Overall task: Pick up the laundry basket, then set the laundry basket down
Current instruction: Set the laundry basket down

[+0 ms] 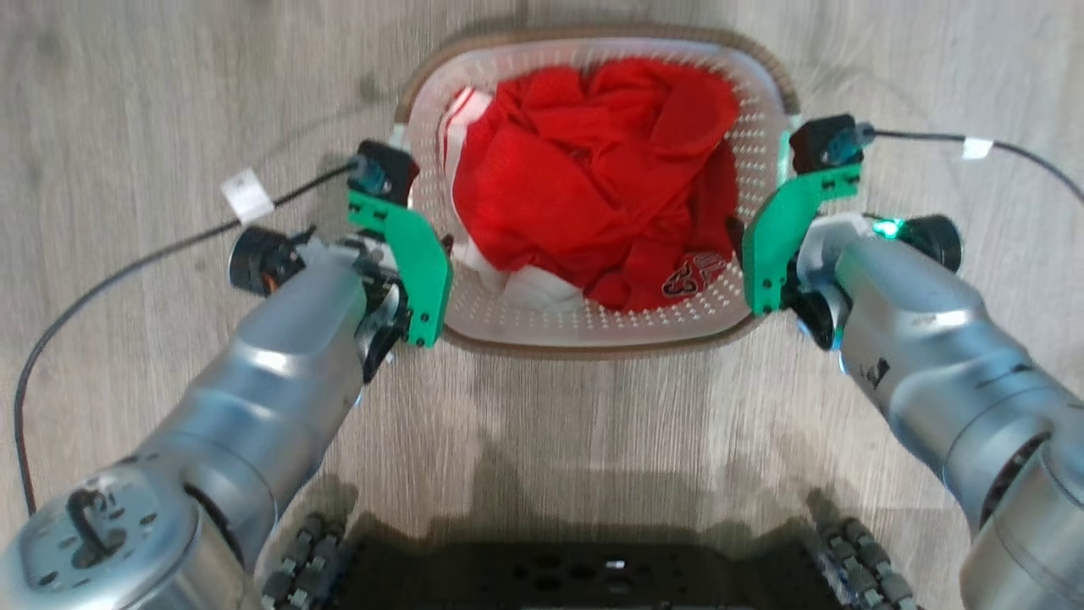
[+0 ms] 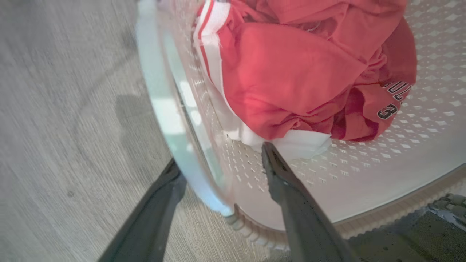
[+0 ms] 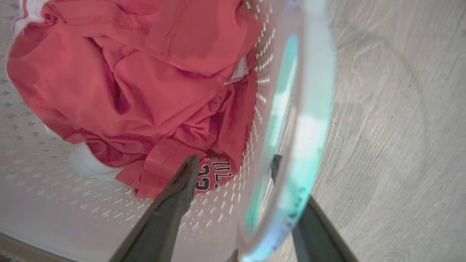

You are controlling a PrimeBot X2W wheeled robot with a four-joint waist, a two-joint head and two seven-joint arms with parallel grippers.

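- The laundry basket [image 1: 593, 346] sits on the pale wooden floor [image 1: 127, 85], at 12 o'clock from the robot's base [image 1: 584, 576] in the head view.
- A crumpled red garment [image 1: 576, 186] with white trim fills most of the basket. Black printed lettering shows at the pile's 5 o'clock edge.
- The left pincer [image 2: 218, 163] is at the basket's 9 o'clock side, spread wide and straddling the left handle [image 2: 160, 98].
- Its inner finger [image 2: 287, 193] reaches inside the basket over the perforated wall. The tip lies just beside a fold of white cloth [image 2: 302, 143]; whether it touches the cloth cannot be told.
- Its outer finger [image 2: 153, 218] lies outside the basket over the floor, its tip just beside the handle's band.
- The left pincer clamps nothing: a clear gap shows on the inner side of the handle.
- The right pincer [image 3: 235, 157] is at the basket's 3 o'clock side, also spread wide, with the right handle [image 3: 309, 127] between its fingers.
- One finger [image 3: 164, 218] is inside the basket, its tip close to the lettered patch of the garment. The other finger [image 3: 313, 225] is outside and partly hidden behind the blurred handle, so contact there cannot be told.
- The right pincer squeezes nothing either.
- In the head view a green bracket [image 1: 411, 254] on the left wrist stands beside the basket's rim.
- A dark cable [image 1: 135, 265] trails across the floor toward 9 o'clock.
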